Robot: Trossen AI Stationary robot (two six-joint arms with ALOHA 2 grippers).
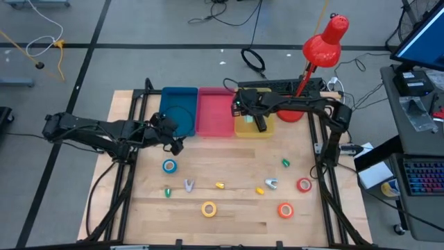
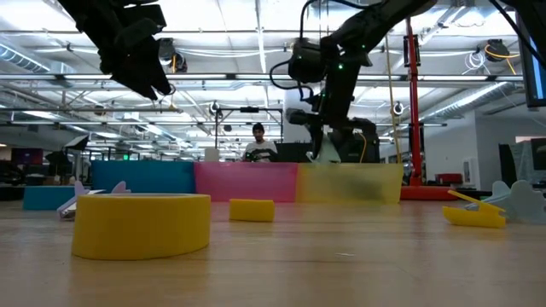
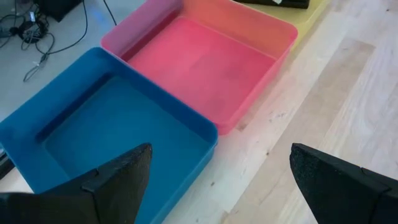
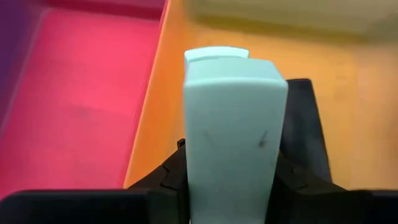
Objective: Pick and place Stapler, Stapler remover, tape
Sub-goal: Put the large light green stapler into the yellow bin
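My right gripper (image 1: 261,123) hangs over the yellow bin (image 1: 248,129) and is shut on a pale mint stapler (image 4: 233,137). My left gripper (image 3: 221,186) is open and raised above the near edge of the blue bin (image 1: 179,111). On the table lie a blue tape roll (image 1: 169,166), a yellow roll (image 1: 209,208), an orange-red roll (image 1: 285,210) and a red roll (image 1: 304,185). Two silvery staple removers (image 1: 189,185) (image 1: 271,183) and small green and yellow staplers (image 1: 220,186) lie among them. In the low view the yellow roll (image 2: 141,224) lies flat up close. My right gripper pinches the pale stapler between its two fingers (image 4: 168,177), one on each long side (image 4: 193,155). The stapler's blunt end sticks out past the fingertips. It is held above the yellow bin's floor (image 4: 348,124). Whether it touches that floor I cannot tell.
The blue, pink (image 1: 215,111) and yellow bins stand side by side along the table's far edge. A red desk lamp (image 1: 325,42) rises behind the yellow bin on the right. A person (image 2: 258,145) sits in the room beyond the table.
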